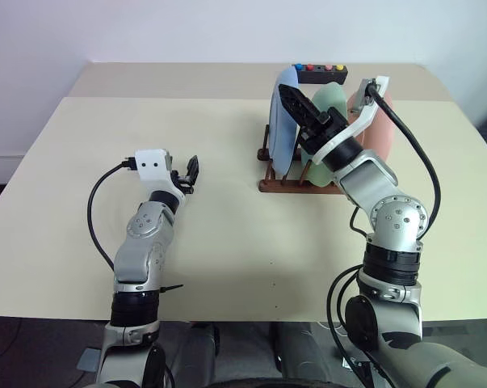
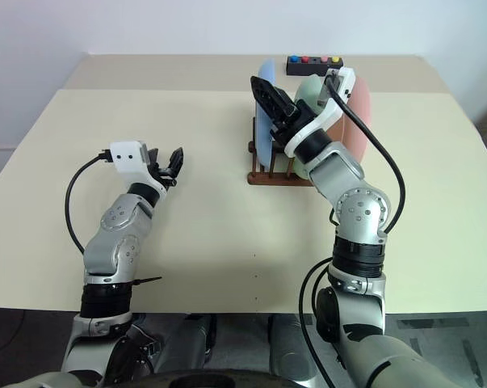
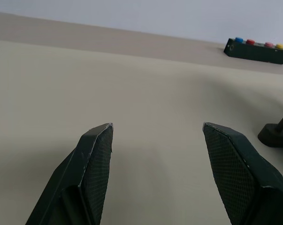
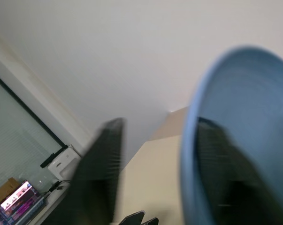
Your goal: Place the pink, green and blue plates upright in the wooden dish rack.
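All three plates stand upright in the wooden dish rack (image 1: 295,179), far right part of the table (image 1: 106,145): blue plate (image 1: 285,121) at the left end, green plate (image 1: 328,101) in the middle, pink plate (image 1: 380,129) at the right end.

Right gripper (image 1: 301,113) is up at the blue plate's top edge. Right wrist view shows the fingers spread with the blue rim (image 4: 193,140) between them, one finger (image 4: 101,173) clear on one side, the other behind the plate. Can't tell if any pad touches the rim.

Left gripper (image 1: 186,174) hovers over bare table, well apart from the rack, fingers wide apart, holding nothing.

Open room: whole left and near side of the table. Black button box (image 1: 321,75) sits just behind the rack near the far edge.

No readable writing anywhere.

Left wrist view gives the box (image 3: 256,50) with its blue, red, pink and yellow buttons, plus a rack foot (image 3: 275,136).
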You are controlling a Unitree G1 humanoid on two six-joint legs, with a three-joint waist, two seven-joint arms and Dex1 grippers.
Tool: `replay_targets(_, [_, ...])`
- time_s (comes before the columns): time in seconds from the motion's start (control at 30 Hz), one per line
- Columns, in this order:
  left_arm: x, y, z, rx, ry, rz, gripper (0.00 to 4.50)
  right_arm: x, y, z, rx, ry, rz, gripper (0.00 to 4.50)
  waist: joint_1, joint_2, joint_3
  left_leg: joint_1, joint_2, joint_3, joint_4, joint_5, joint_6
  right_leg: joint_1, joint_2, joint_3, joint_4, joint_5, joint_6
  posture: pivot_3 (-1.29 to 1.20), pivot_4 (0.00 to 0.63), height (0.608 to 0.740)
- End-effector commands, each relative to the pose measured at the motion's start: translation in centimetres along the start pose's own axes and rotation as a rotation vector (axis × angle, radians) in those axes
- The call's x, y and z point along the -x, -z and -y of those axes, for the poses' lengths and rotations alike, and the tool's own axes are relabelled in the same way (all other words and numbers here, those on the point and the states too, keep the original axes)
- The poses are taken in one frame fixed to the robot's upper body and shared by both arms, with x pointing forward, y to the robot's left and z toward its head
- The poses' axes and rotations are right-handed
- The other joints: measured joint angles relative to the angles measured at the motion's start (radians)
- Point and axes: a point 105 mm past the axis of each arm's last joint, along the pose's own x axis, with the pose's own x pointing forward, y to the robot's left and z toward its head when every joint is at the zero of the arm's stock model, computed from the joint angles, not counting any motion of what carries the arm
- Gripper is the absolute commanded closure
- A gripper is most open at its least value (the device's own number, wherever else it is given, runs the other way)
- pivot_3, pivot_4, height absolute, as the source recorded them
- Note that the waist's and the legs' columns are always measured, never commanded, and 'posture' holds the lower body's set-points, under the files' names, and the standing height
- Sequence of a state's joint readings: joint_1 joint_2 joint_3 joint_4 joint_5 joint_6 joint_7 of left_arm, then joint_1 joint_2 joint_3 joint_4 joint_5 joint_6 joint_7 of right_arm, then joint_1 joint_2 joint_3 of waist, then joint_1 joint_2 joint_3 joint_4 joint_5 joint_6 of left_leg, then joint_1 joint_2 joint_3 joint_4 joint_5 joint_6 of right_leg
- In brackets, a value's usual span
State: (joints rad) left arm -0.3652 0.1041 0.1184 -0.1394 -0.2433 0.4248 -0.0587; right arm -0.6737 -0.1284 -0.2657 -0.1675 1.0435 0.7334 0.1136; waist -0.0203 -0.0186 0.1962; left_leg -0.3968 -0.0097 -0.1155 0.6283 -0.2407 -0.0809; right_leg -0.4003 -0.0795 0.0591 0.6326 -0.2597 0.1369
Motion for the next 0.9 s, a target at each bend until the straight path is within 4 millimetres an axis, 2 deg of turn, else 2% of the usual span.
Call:
replay_targets(0.03, [0.0,-1.3,0.6,-0.011,0.021,0.053,1.37,-0.1,-0.9,-1.0,0.024,-0.035,0.03,0.16,0.0,0.0,0.0,0.0,0.0,0.0,0.0,0.0,0.0,0.0,0.0,0.0,0.0,0.0,0.0,0.0,0.15,0.734])
replay_targets(0.43, [0.0,-1.2,0.8,-0.01,0.027,0.049,1.37,0.0,-2.2,-1.5,0.341,-0.058,0.027,0.16,0.0,0.0,0.0,0.0,0.0,0.0,0.0,0.0,0.0,0.0,0.0,0.0,0.0,0.0,0.0,0.0,0.15,0.734])
replay_targets(0.53, [0.0,-1.2,0.8,-0.008,0.029,0.051,1.37,0.2,-3.0,-2.9,0.426,-0.131,0.048,0.16,0.001,0.0,0.0,0.0,0.0,0.0,0.0,0.0,0.0,0.0,0.0,0.0,0.0,0.0,0.0,0.0,0.15,0.734])
replay_targets(0.7, [0.0,-1.2,0.8,-0.009,0.032,0.051,1.37,1.1,-3.1,-5.7,0.543,-0.288,0.044,0.16,0.0,0.0,0.0,-0.001,0.0,0.0,0.0,0.0,0.0,-0.001,0.0,0.0,-0.001,0.0,0.0,0.0,0.15,0.734])
replay_targets(0.77, [-0.1,-1.2,0.8,-0.01,0.033,0.051,1.37,1.3,-3.1,-6.0,0.559,-0.31,0.04,0.16,0.001,0.0,0.0,-0.001,0.0,0.0,0.0,0.0,0.0,-0.001,0.0,0.0,-0.001,0.0,0.0,0.0,0.15,0.734])
replay_targets(0.9, [-0.2,-1.2,0.8,-0.014,0.042,0.052,1.37,2.8,-4.0,-6.9,0.695,-0.369,0.056,0.16,0.005,0.0,0.0,-0.002,0.0,0.0,0.001,0.0,0.0,-0.001,0.0,0.0,-0.002,0.0,0.0,0.0,0.15,0.734])
